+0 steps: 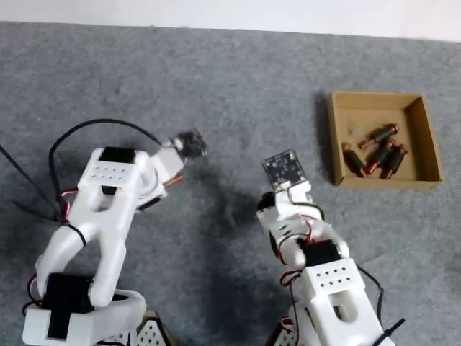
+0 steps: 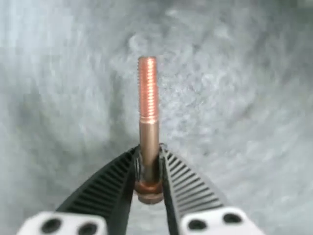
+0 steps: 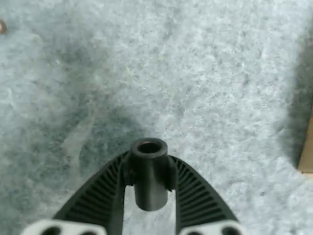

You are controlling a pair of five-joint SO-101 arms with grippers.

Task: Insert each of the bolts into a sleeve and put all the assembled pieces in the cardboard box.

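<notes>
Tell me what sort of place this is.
Probably a tabletop robot test bench, not a factory line: a grey felt-covered table, the left gripper holding a copper bolt, the right gripper a black sleeve, and a cardboard box of assembled pieces.

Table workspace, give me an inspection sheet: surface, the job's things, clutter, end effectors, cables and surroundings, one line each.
Surface: grey felt-like mat, no stains seen.
Job's things: copper bolt and black sleeve both held, not yet joined; cardboard box holds about four assembled pieces.
Clutter: nothing seen.
End effectors: left end effector shut on the bolt near its head; right end effector shut on the sleeve.
Cables: black cable loops beside the left arm.
Surroundings: pale strip beyond the mat's far edge.
</notes>
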